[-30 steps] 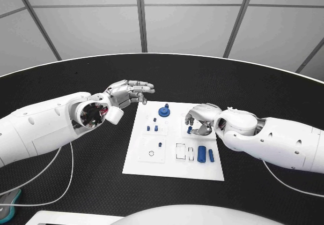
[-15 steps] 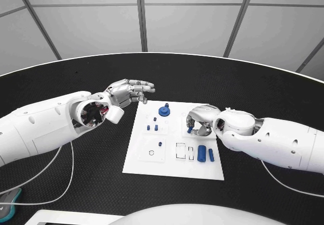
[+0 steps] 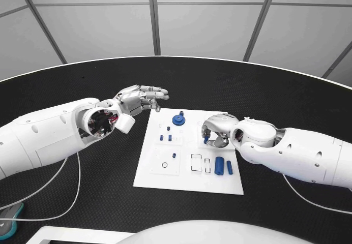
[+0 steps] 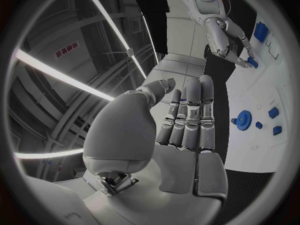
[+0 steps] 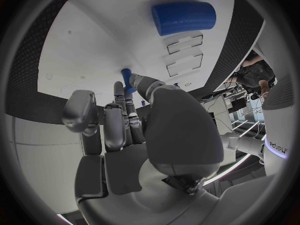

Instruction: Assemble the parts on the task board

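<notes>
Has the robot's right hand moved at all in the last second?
Yes, slightly: the silver right hand has edged toward the blue gear-shaped part on the white task board, fingers touching a small blue peg.

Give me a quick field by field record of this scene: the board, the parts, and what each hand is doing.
surface: black table
task board: white plate in the middle of the table
parts: blue gear at the far end; large blue cylinder lying near the near right edge; small blue pegs between
left hand: held off the board's far left corner, fingers together, holding nothing
right hand: over the board, pinching a small blue part at its surface
</notes>
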Robot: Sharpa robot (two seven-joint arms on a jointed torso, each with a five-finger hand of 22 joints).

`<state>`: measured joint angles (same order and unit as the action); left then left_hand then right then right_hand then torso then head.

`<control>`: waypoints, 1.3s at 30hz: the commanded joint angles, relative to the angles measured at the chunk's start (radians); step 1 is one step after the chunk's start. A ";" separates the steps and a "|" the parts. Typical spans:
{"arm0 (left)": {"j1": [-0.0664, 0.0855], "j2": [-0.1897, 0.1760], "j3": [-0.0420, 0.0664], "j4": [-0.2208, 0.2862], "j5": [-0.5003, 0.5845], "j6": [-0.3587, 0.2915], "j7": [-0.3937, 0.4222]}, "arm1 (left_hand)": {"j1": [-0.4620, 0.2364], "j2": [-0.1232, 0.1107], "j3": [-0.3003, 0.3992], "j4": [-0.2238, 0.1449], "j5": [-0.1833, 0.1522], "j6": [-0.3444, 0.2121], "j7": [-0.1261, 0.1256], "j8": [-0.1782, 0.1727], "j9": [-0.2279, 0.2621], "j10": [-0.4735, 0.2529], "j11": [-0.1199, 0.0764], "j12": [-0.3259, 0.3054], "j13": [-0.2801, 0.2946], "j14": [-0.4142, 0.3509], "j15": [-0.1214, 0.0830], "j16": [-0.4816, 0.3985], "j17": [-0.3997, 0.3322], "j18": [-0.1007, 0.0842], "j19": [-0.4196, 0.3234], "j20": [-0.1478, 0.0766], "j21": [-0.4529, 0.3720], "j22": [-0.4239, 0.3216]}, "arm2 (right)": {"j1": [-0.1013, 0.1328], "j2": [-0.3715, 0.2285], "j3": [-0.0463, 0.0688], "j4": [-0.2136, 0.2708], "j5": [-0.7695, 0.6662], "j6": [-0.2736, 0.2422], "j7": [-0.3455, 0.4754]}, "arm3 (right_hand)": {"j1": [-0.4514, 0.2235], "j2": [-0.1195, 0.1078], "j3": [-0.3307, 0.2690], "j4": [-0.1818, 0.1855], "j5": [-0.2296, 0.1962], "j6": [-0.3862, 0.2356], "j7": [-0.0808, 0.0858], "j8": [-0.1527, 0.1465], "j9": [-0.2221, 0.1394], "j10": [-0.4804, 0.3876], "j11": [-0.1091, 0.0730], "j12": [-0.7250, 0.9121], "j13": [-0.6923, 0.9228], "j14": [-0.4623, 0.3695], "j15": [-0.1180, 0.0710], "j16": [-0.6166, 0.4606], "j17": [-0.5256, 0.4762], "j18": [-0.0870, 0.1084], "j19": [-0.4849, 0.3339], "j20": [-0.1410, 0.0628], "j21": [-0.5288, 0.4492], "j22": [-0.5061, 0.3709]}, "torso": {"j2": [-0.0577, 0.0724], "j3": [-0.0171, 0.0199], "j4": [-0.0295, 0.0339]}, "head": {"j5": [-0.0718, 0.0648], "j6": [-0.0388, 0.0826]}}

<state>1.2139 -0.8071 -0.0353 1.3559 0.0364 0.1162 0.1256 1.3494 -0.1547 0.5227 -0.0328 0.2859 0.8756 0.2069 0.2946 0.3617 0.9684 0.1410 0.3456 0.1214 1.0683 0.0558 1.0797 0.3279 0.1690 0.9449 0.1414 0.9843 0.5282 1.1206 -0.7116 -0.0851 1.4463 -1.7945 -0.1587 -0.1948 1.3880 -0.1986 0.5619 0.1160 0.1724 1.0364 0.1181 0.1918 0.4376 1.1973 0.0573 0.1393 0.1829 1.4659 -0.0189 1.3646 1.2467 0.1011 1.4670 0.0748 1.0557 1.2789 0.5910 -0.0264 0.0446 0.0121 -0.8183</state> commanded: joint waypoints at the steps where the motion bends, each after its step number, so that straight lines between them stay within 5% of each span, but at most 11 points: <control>1: 0.000 0.000 0.000 0.000 0.000 0.001 -0.001 | 0.008 0.004 -0.005 0.000 0.002 0.001 0.001 0.005 0.001 -0.008 -0.002 0.003 -0.001 -0.009 -0.001 -0.005 -0.001 0.017 -0.005 0.001 -0.002 -0.001 | -0.001 0.001 0.000 -0.001 0.000 -0.004 -0.001 | -0.007 0.010 0.006 0.003 -0.004 0.008 0.002 0.004 0.001 0.012 0.000 0.002 -0.001 0.039 -0.006 -0.002 0.000 -0.008 0.015 -0.006 0.004 0.001 | 0.000 0.0003 -0.0002 | 0.000 -0.001; 20: 0.000 0.003 0.000 -0.006 0.000 0.004 -0.002 | 0.010 0.006 -0.004 0.000 0.003 0.001 0.001 0.006 0.001 -0.009 -0.002 0.004 -0.001 -0.009 -0.001 -0.005 -0.002 0.017 -0.005 0.001 -0.003 -0.001 | -0.003 -0.039 0.000 0.065 0.000 -0.056 -0.023 | -0.011 0.044 0.016 -0.018 -0.002 0.046 -0.015 0.044 0.037 0.079 -0.019 -0.001 0.006 0.045 -0.022 0.011 0.018 -0.014 0.025 -0.018 0.040 0.026 | -0.002 0.0001 -0.0027 | 0.000 0.000; 33: 0.000 0.010 0.000 -0.020 0.000 0.009 -0.005 | 0.010 0.006 -0.004 0.000 0.003 0.001 0.001 0.006 0.001 -0.009 -0.002 0.004 -0.001 -0.009 -0.001 -0.005 -0.002 0.017 -0.005 0.001 -0.003 -0.001 | 0.010 -0.110 0.011 0.229 0.041 -0.097 -0.058 | -0.012 0.046 0.018 -0.018 -0.001 0.046 -0.015 0.046 0.040 0.083 -0.020 -0.002 0.006 0.045 -0.022 0.012 0.020 -0.015 0.025 -0.019 0.046 0.029 | -0.008 -0.0065 -0.0011 | 0.007 0.002; 39: 0.000 0.018 0.000 -0.030 0.000 0.014 -0.006 | 0.010 0.006 -0.004 0.000 0.003 0.001 0.001 0.006 0.001 -0.009 -0.002 0.004 -0.001 -0.009 -0.001 -0.005 -0.002 0.017 -0.005 0.001 -0.003 -0.001 | 0.014 -0.061 0.013 0.273 0.068 -0.116 -0.039 | -0.012 0.047 0.021 -0.021 0.001 0.046 -0.015 0.049 0.043 0.086 -0.021 -0.003 0.006 0.046 -0.023 0.013 0.021 -0.015 0.026 -0.020 0.049 0.031 | -0.005 -0.0036 0.0002 | 0.020 0.003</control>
<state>1.2134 -0.7914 -0.0356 1.3283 0.0364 0.1296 0.1198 1.3539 -0.1502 0.5230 -0.0330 0.2859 0.8756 0.2069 0.2946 0.3613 0.9647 0.1373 0.3456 0.1217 1.0646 0.0522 1.0798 0.3273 0.1690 0.9449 0.1414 0.9843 0.5285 1.1341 -0.7927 -0.0721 1.7155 -1.7306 -0.2723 -0.2387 1.3752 -0.1595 0.5836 0.0992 0.1685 1.0713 0.1063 0.2225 0.4413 1.2743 0.0375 0.1392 0.1880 1.4684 -0.0356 1.3761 1.2676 0.1009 1.4685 0.0624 1.0981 1.3081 0.5844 -0.0314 0.0441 0.0261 -0.8159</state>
